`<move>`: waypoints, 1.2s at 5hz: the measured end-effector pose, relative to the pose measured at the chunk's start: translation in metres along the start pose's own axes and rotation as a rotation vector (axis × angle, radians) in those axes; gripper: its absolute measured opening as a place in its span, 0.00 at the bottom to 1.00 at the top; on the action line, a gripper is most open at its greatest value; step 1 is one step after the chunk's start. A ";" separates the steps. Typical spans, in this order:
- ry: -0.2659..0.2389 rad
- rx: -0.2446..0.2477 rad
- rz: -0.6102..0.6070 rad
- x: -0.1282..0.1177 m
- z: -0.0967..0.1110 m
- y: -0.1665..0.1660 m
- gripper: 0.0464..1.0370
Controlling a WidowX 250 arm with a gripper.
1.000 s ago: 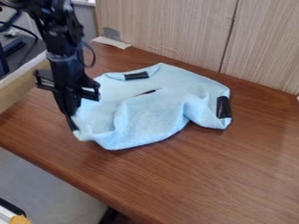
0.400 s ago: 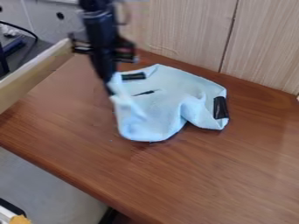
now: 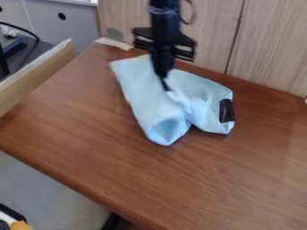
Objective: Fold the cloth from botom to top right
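Above the table (image 3: 120,157), your gripper (image 3: 166,88) grasps a pinch of pale-blue cloth (image 3: 141,96) in narrowed jaws; the partly folded cloth rests on the table, one black patch (image 3: 226,111) exposed.

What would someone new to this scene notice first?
Probably the pale blue cloth, bunched and partly folded on the brown wooden table. Above its middle hangs the black claw, its tip at the fabric. Next, the black patch at the cloth's right edge stands out.
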State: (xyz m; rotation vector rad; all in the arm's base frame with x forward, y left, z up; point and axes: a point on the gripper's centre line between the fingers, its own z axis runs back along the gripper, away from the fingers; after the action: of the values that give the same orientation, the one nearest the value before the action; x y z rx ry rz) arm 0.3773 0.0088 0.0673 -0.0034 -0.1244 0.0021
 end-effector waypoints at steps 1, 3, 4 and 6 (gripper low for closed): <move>0.032 0.001 -0.050 0.017 -0.024 -0.023 0.02; 0.061 0.033 -0.122 0.045 -0.064 -0.049 0.02; 0.092 0.063 -0.129 0.046 -0.079 -0.047 0.03; 0.115 0.076 -0.121 0.039 -0.083 -0.044 0.44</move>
State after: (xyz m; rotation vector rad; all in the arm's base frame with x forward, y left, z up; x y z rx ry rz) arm 0.4262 -0.0358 -0.0097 0.0800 -0.0093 -0.1136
